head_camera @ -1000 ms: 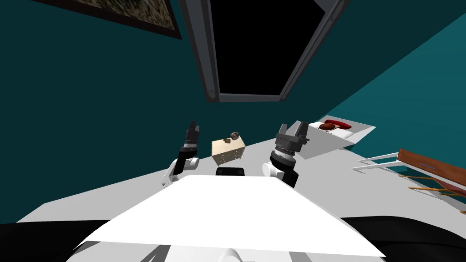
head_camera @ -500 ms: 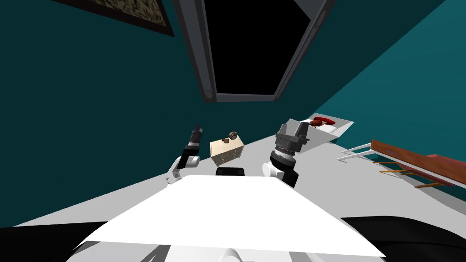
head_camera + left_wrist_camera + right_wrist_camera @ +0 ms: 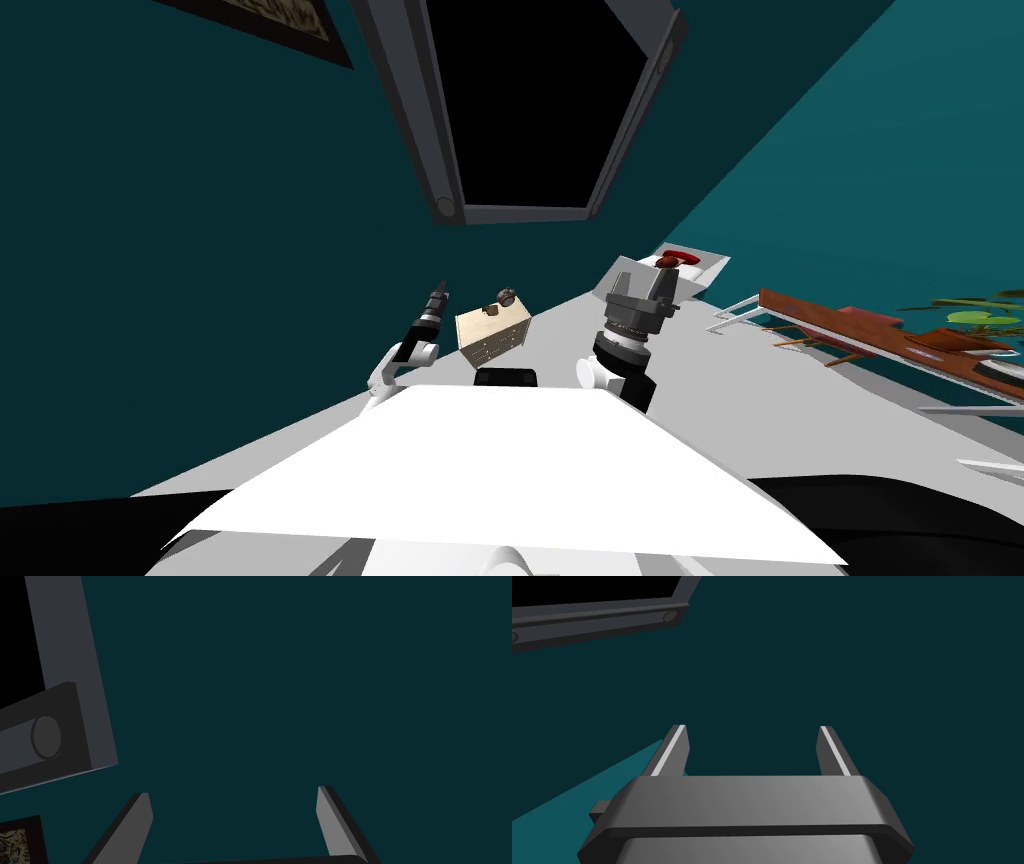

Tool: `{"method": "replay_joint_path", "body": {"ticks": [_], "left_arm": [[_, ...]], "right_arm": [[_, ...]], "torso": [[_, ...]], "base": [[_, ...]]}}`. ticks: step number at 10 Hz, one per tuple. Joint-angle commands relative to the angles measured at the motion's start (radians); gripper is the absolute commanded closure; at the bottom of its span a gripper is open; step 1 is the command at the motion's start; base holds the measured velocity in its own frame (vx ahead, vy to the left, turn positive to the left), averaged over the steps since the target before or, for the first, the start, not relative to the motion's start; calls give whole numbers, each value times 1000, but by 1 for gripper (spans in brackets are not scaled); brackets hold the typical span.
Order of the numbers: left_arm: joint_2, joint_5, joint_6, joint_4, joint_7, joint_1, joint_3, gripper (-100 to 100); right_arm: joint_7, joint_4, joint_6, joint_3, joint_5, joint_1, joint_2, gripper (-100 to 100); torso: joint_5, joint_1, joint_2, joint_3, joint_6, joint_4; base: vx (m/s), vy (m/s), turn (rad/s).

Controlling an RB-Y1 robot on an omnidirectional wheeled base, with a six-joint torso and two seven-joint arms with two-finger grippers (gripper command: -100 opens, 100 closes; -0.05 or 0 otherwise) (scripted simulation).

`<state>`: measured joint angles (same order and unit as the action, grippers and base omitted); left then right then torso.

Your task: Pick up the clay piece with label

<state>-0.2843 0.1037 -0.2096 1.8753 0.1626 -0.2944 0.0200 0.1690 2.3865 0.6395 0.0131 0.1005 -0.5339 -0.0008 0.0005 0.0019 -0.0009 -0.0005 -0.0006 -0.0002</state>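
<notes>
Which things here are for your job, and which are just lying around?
For the job:
- small round brownish piece, probably the clay one, on the beige drawer chest
- left gripper and right gripper, both open

Just lying about:
- red thing
- brown bench
- wall picture

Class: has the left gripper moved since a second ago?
Yes. In the head view the left gripper has edged toward the cabinet, narrowing the gap.
</notes>
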Motion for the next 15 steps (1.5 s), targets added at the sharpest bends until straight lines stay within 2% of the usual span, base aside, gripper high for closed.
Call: {"method": "replay_joint_path", "body": {"ticks": [1,2,3,4,5,6,7,8,9,10,11,12,13,14,15], "left_arm": [[-21,28,47,-50,7,23,-12,-100],[-21,28,47,-76,7,23,-12,-100],[-44,56,88,-106,11,42,-20,-100],[-44,56,95,-128,11,42,-20,-100],[-68,84,121,-177,15,60,-28,-100],[-68,84,144,-181,15,60,-28,-100],[-68,84,144,-181,15,60,-28,-100],[-92,114,183,-234,18,78,-37,-100],[-92,114,195,-234,18,78,-37,-100],[-116,144,233,-274,23,96,-46,-100],[-116,144,246,-287,23,96,-46,-100],[-139,174,282,-324,27,114,-55,-100],[-139,174,297,-340,27,114,-55,-100],[-163,205,330,-383,31,131,-65,-100],[-163,205,348,-393,31,131,-65,-100]], "right_arm": [[0,0,0,0,0,0,0,0],[0,0,0,0,0,0,0,0],[0,0,0,0,0,0,0,0],[0,0,0,0,0,0,0,0],[0,0,0,0,0,0,0,0],[0,0,0,0,0,0,0,0],[0,0,0,0,0,0,0,0],[0,0,0,0,0,0,0,0],[0,0,0,0,0,0,0,0],[0,0,0,0,0,0,0,0],[0,0,0,0,0,0,0,0],[0,0,0,0,0,0,0,0],[0,0,0,0,0,0,0,0],[0,0,0,0,0,0,0,0],[0,0,0,0,0,0,0,0]], "torso": [[0,0,0,0,0,0],[0,0,0,0,1,0],[0,0,0,0,0,0],[0,0,-1,0,1,0],[0,0,-1,0,0,0],[0,-1,-1,0,1,0],[0,0,-1,0,0,0],[0,-1,-1,0,0,0],[0,-1,-1,0,1,0],[0,-1,-1,0,0,0],[0,-1,-1,-1,0,0],[0,0,-1,-1,0,0],[0,-1,-1,-1,1,0],[0,-1,-1,0,0,0],[0,-1,0,0,0,0]], "base": [[2,18,-248],[2,21,-119],[3,20,-205],[2,19,-140],[6,16,-225],[8,18,-149],[4,9,11],[7,3,-261],[6,15,-143],[8,17,-232],[6,18,-121],[9,11,-273],[2,14,-146],[-7,9,-252],[-12,15,-114]]}}
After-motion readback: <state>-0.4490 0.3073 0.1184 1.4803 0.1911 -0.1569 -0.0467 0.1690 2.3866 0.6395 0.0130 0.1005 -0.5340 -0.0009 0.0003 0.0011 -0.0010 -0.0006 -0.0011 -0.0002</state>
